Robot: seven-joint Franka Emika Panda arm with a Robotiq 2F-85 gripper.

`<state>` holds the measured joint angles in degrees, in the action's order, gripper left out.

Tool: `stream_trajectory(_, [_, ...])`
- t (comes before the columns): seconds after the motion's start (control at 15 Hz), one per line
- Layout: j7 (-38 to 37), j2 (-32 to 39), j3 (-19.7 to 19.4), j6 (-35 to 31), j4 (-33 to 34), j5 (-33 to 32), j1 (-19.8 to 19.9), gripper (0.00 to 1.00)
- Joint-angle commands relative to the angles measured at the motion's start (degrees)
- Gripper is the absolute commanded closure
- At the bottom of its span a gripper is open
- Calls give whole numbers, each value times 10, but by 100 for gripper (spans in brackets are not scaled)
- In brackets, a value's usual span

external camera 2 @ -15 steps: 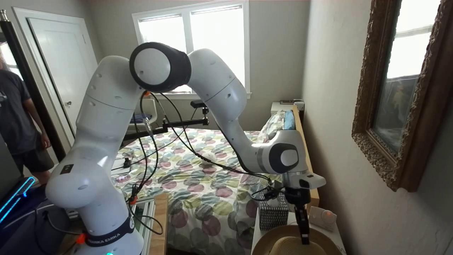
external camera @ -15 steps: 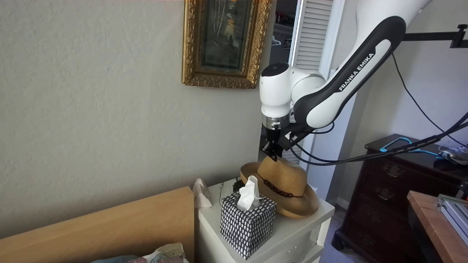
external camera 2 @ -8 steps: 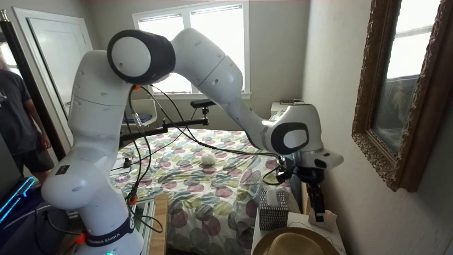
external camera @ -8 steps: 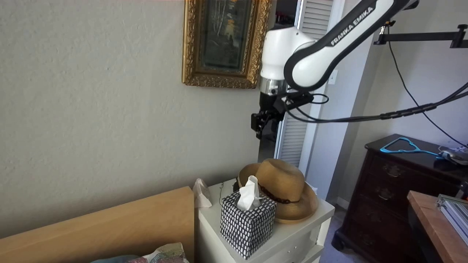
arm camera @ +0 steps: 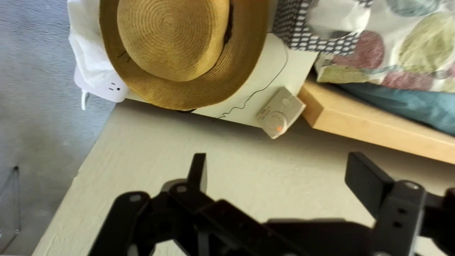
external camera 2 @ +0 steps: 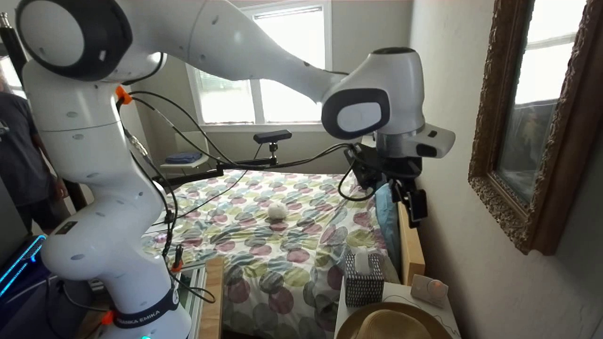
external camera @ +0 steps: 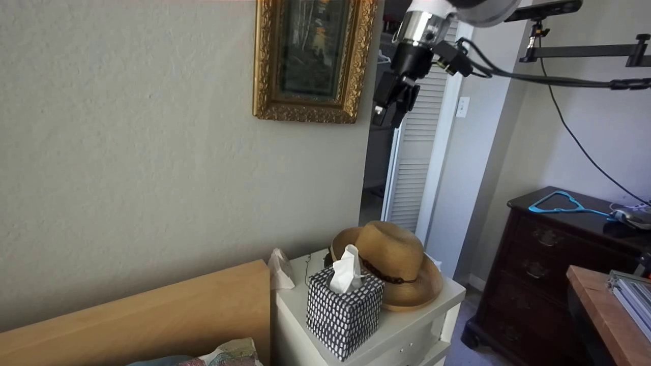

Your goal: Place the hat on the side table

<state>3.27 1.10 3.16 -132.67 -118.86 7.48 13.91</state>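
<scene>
The tan straw hat (external camera: 394, 246) rests crown up on the white side table (external camera: 407, 325), its brim close behind the patterned tissue box (external camera: 346, 310). Seen from the wrist, the hat (arm camera: 170, 39) covers much of the tabletop (arm camera: 265, 76), and its upper part is cut off by the picture edge. My gripper (external camera: 387, 122) is high above the hat and apart from it, near the wall. In the wrist view the fingers of the gripper (arm camera: 277, 158) stand wide apart with only wall between them. The hat (external camera 2: 391, 325) is partly cut off in an exterior view.
A small white device (arm camera: 280, 112) with an orange light sits at the table's wall edge. The wooden headboard (external camera: 152, 310) and the bed (external camera 2: 264, 254) adjoin the table. A gold picture frame (external camera: 262, 66) hangs on the wall near the arm. A dark dresser (external camera: 529, 279) stands farther off.
One second ago my gripper was at the hat's crown. It has opened, come away and risen well above. The hat shifted slightly as it was let go and has stayed still since.
</scene>
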Motion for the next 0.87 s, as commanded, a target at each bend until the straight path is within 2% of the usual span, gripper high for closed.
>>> stream_trajectory(0.0, [125,-105,-51,141,-33,80,-25,0])
stream_trajectory(0.2, [126,-154,-91,268,-29,39,-34,0])
stream_trajectory(0.33, [113,-173,-105,325,-28,20,-35,0])
stream_trajectory(0.53, [63,-188,-103,364,-33,-30,-33,0])
stream_trajectory(0.73, [5,-192,-94,362,-37,-76,-36,0])
stream_trajectory(0.8, [41,-173,-110,367,-18,-52,-42,0])
